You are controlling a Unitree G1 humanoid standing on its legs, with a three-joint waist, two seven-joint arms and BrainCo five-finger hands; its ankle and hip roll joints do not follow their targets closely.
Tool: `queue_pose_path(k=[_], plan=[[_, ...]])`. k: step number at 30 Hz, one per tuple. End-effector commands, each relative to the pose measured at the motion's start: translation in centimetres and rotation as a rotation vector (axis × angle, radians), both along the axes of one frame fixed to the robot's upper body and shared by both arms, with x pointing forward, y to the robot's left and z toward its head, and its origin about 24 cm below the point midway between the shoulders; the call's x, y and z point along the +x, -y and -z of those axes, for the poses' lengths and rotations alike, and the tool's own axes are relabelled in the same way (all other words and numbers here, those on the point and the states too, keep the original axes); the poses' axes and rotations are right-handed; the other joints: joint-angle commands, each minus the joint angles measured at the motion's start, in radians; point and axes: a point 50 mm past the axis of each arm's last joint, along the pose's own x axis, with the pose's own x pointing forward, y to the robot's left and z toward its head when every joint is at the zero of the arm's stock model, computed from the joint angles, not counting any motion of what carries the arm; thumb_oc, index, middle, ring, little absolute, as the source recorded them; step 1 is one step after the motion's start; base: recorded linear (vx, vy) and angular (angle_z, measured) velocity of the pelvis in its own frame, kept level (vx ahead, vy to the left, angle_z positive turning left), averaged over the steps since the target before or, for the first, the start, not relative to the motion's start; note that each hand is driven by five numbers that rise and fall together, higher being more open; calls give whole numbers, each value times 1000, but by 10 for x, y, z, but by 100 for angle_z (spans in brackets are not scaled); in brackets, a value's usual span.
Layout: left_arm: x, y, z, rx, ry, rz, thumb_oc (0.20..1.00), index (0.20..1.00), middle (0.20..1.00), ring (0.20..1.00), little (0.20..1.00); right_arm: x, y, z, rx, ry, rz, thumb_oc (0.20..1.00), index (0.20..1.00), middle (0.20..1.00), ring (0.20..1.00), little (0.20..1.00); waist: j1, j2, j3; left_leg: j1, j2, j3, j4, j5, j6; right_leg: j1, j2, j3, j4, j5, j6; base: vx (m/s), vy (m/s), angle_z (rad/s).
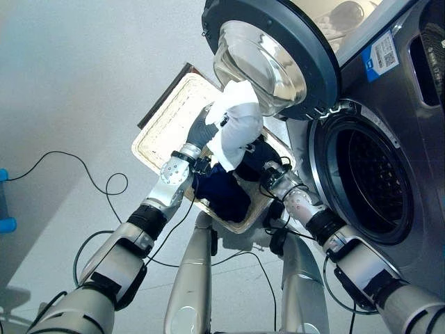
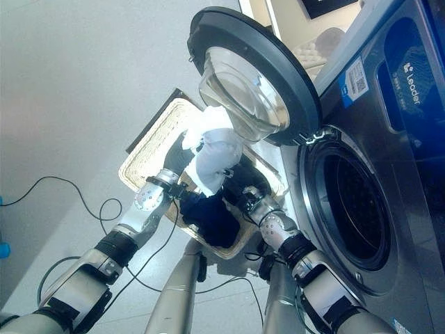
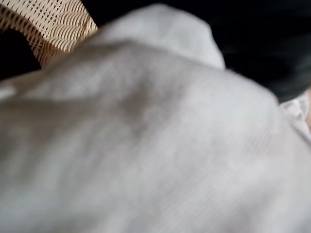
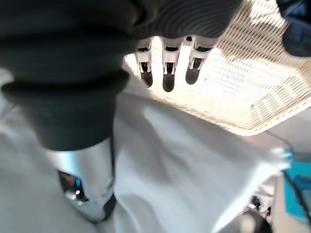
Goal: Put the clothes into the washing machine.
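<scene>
Left eye view: a grey washer [image 1: 410,139] fills the right side of the frame, its drum [image 1: 368,181] dark and its round door [image 1: 268,56] swung wide toward the top centre, glass bulge facing down. Below the door, at frame centre, a pale wicker basket [image 1: 163,122] sits on the grey floor [image 1: 62,83]. The left hand [image 1: 201,129] reaches in from the lower left and holds up a crumpled white cloth [image 1: 233,129], which hangs just under the door glass and above the basket. A dark blue garment [image 1: 222,195] lies in the basket's lower end. The right hand [image 1: 274,177] sits at the basket's right rim, beside dark clothes; whether it is clenched or released cannot be told here.

Right eye view: the same layout, with the open door above the cloth.

Left wrist view: white cloth covers nearly everything, hiding the fingers; a corner of wicker shows at upper left.

Right wrist view: the right hand's fingers [image 4: 167,68] point straight toward the wicker, holding nothing, with white cloth spread below them.
</scene>
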Motion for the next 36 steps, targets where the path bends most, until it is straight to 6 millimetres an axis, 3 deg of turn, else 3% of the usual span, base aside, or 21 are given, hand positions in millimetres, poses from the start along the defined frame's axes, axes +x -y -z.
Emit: queue_pose_path(k=[1,11,12,13,14,15,16,34,35,36], plan=[[-16,51,5,46,15,232,200,200,200,200,200,-7,-24,-72,220,253,-109,1000,1000,1000,1000,1000,-19,79,-25,-18,-76,33,15,-43,29,9,17,-34,-12,37,98,0,0,0],[-19,67,18,248,-9,367,200,200,200,200,200,-2,-23,-72,199,223,-68,1000,1000,1000,1000,1000,-32,79,-25,-15,-68,44,16,-44,26,12,18,-25,-20,44,103,0,0,0],[-19,69,18,265,-4,376,200,200,200,200,200,-1,-22,-71,191,219,-59,887,887,887,887,887,-33,79,-25,-13,-68,44,15,-44,26,14,17,-25,-22,45,103,0,0,0],[-20,70,18,277,1,379,200,200,200,200,200,0,-22,-70,187,216,-53,567,567,567,567,567,-33,79,-25,-13,-68,44,15,-45,26,14,17,-25,-22,45,104,0,0,0],[-20,70,18,279,2,379,200,200,200,200,200,0,-22,-70,186,216,-52,473,473,473,473,473,-33,79,-25,-13,-68,45,15,-45,26,14,17,-25,-22,45,104,0,0,0],[-20,70,18,279,2,379,200,200,200,200,200,0,-22,-70,186,216,-52,473,473,473,473,473,-33,79,-25,-13,-68,45,15,-45,26,14,17,-25,-22,45,104,0,0,0],[-21,72,18,290,8,382,200,200,200,200,200,1,-21,-70,183,211,-44,200,200,200,200,200,-33,79,-25,-13,-67,45,15,-45,26,14,18,-25,-23,46,104,0,0,0],[-19,72,26,371,9,327,200,200,200,200,200,8,-8,-75,286,213,57,200,200,200,200,200,-36,80,-25,-17,-65,49,12,-46,24,11,22,-20,-38,54,108,0,0,0],[-18,70,27,375,1,316,376,376,376,376,376,9,-6,-74,281,215,71,200,200,200,200,200,-38,80,-25,-18,-64,50,12,-46,24,10,23,-18,-39,55,108,0,0,0],[-17,69,28,378,-8,306,859,859,859,859,859,9,-5,-74,276,216,82,200,200,200,200,200,-39,79,-25,-19,-63,52,12,-46,23,8,23,-16,-40,55,108,0,0,0]])
